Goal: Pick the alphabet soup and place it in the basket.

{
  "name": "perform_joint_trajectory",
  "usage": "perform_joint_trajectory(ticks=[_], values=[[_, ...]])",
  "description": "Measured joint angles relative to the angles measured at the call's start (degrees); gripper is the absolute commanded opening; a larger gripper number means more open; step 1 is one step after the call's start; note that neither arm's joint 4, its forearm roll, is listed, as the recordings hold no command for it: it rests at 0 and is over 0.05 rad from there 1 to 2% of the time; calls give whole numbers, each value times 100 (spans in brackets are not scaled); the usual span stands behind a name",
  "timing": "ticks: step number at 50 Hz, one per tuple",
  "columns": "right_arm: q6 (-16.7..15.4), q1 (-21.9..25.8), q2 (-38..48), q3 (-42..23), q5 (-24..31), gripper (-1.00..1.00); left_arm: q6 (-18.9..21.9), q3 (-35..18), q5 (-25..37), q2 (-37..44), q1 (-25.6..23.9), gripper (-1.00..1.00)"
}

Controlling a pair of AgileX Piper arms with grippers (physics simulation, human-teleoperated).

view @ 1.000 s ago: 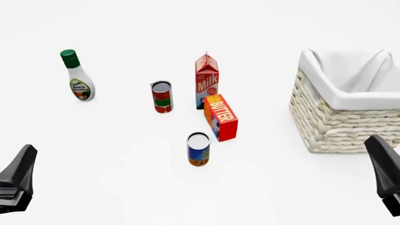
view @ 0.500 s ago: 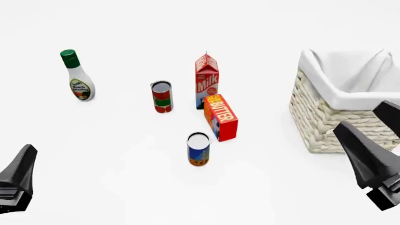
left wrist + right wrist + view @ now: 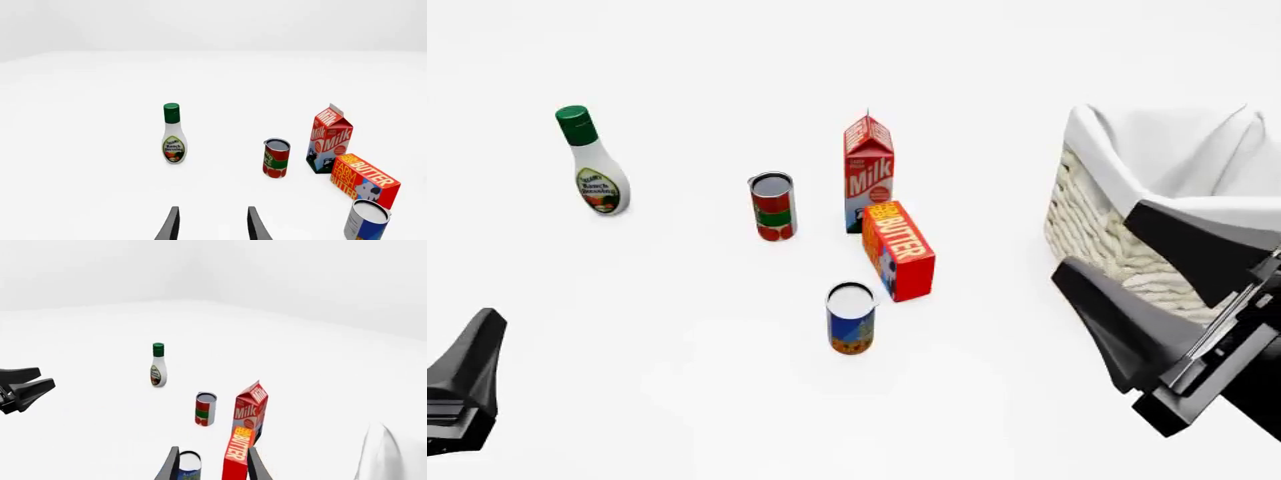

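— Pincer on the right arm has its two fingers spread apart with nothing between them, and it hangs in front of the basket at the right edge of the counter.

— And the alphabet soup?

— Upright near the middle of the counter, long axis vertical, just in front of the butter box and apart from it. It lies to the left of the right pincer and somewhat nearer the arms' side; in the right wrist view it shows between the fingers.

— What about the left pincer?

— Low at the near left, well apart from the can. Its fingers also stand apart in the left wrist view, gripping nothing. I judge the right arm the better placed — it already faces the can, and the basket is beside it.

— Anything in the way?

— The butter box sits close behind the can, so a grasp probably wants care there.
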Motion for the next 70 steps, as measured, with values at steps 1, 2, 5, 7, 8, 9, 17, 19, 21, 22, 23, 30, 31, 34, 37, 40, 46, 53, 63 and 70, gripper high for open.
perform_joint_trajectory(ticks=[1,2,5,7,8,9,17,19,21,22,23,30,31,34,37,40,46,53,63,70], values=[[1,22,36,-2,-32,100,0,0,0,0,0,100],[2,42,71,-4,-63,100,0,0,0,0,0,100],[5,100,173,-9,-153,100,0,0,0,0,0,100],[7,134,236,-11,-207,100,0,0,0,0,0,100],[7,151,265,-12,-233,100,0,0,0,0,0,100],[7,168,295,-15,-258,100,0,0,0,0,0,100],[3,281,508,-35,-435,100,0,0,0,0,0,100],[4,303,565,-37,-485,100,0,0,0,0,0,100],[6,322,624,-38,-538,100,0,0,0,0,0,100],[8,331,653,-38,-564,100,0,0,0,0,0,100],[9,340,683,-38,-589,100,0,0,0,0,0,100],[22,387,914,-39,-786,100,0,0,0,0,0,100],[24,391,952,-39,-819,100,0,0,0,0,0,100],[35,397,1074,-37,-922,100,0,0,0,0,0,100],[47,400,1201,-35,-1027,100,0,0,0,0,0,100],[60,402,1330,-36,-1129,100,0,0,0,0,0,100],[78,411,1572,-50,-1310,100,0,0,0,0,0,100],[94,418,1848,-79,-1507,100,0,0,0,0,0,100],[118,451,2274,-132,-1802,100,0,0,0,0,0,100],[147,478,2620,-179,-2038,100,0,0,0,0,0,100]])
